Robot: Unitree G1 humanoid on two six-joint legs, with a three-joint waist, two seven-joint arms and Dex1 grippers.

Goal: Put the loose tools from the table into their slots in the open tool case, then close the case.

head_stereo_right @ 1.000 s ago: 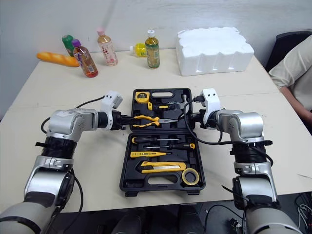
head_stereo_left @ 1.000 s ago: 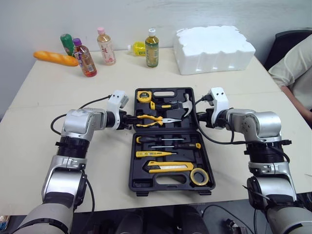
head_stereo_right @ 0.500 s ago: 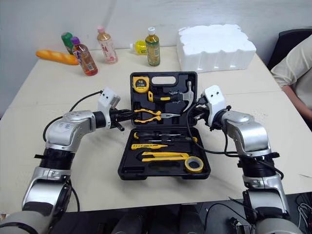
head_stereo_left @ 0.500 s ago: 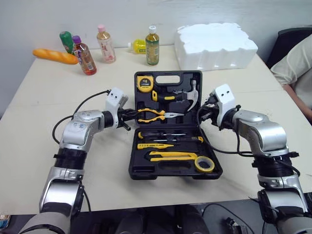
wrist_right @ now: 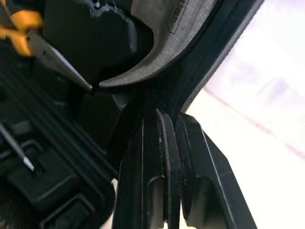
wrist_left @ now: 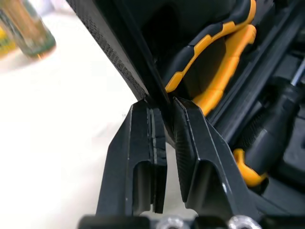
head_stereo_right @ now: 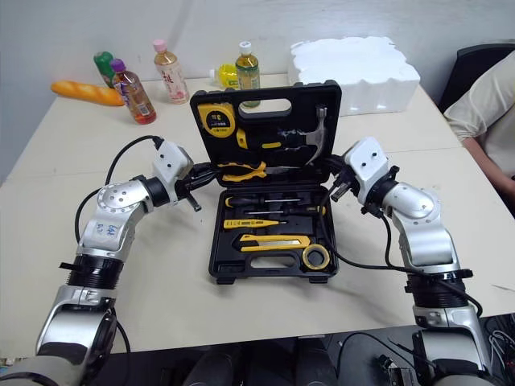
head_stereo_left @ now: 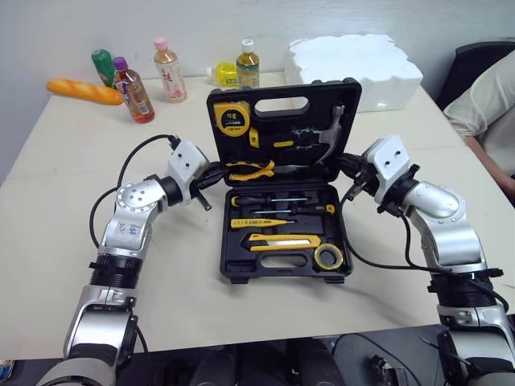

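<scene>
closing looks like the step in hand, since the tools i can see all sit in their slots in the tool case [head_stereo_left: 286,271], which lies in the middle of the surface [head_stereo_left: 48,209]. nearest, in the case's base, sit the tape roll [head_stereo_left: 328,256] and the utility knife [head_stereo_left: 286,241]. then come the yellow tester [head_stereo_left: 257,223] and the screwdrivers [head_stereo_left: 273,201] by the hinge, each pressed into a moulded slot so it should not spill when the halves meet. just past the hinge the left jaws are clenched on the left edge of the lid [head_stereo_left: 269,121], and the right jaws pinch its right edge. with one on each side, the lid should swing evenly rather than twist. the lid stands tilted up over the base, with pliers [head_stereo_left: 249,169], hammer [head_stereo_left: 330,135] and tape measure [head_stereo_left: 232,119] clipped inside. beyond the case stand bottles [head_stereo_left: 247,64], a bread loaf [head_stereo_left: 76,90] and a foam block [head_stereo_left: 354,60], apart from the lid.
</scene>
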